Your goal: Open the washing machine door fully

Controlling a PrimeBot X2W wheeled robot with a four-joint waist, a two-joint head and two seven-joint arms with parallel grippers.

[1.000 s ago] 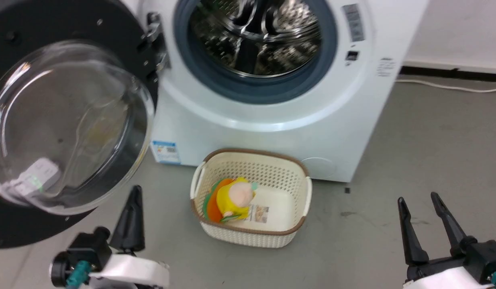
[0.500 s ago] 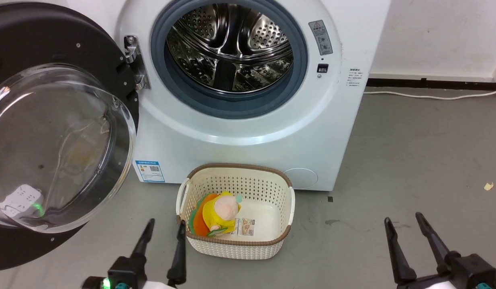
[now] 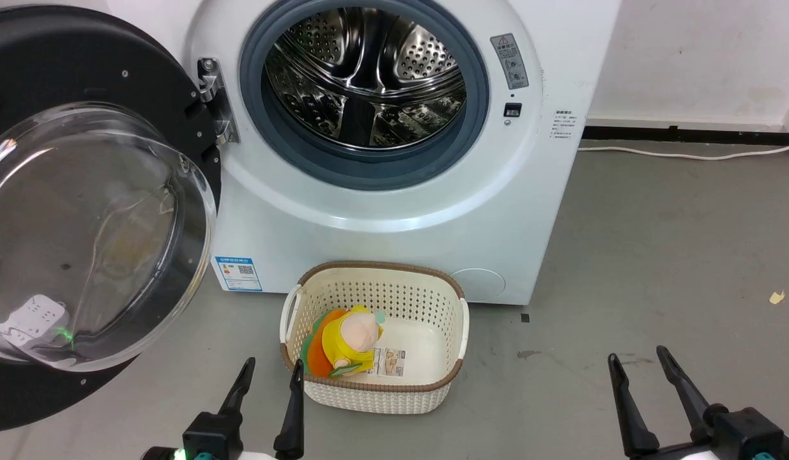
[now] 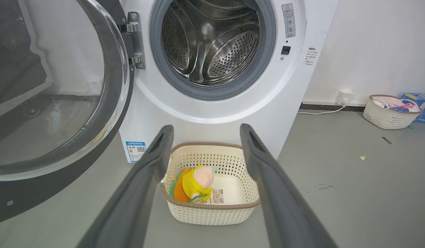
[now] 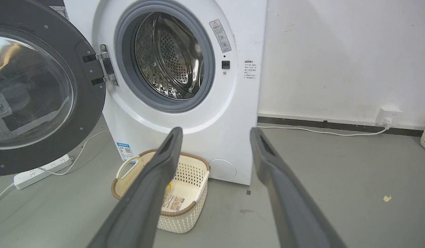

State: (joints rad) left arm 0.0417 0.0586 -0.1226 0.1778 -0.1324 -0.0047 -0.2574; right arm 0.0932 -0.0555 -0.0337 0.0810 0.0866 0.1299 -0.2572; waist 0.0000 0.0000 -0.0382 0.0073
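Head view, clock positions taken from frame centre.

1. The washing machine stands at twelve o'clock. Its mouth is fully exposed, with the grey seal and the steel drum unobstructed.
2. The washing machine door hangs at nine to ten o'clock on the hinge. It is swung wide to the side, its inner face and glass bowl turned outward toward the robot.
3. The cream basket sits on the floor at six o'clock, just in front of the machine, with a yellow toy inside.
4. The left gripper is at seven o'clock, fingers spread wide and holding nothing, apart from the door.
5. The right gripper is at five o'clock, likewise spread and empty.

Assessment: the opening appears complete or very nearly so. Whether the hinge allows further travel cannot be judged. At most a final outward nudge remains.
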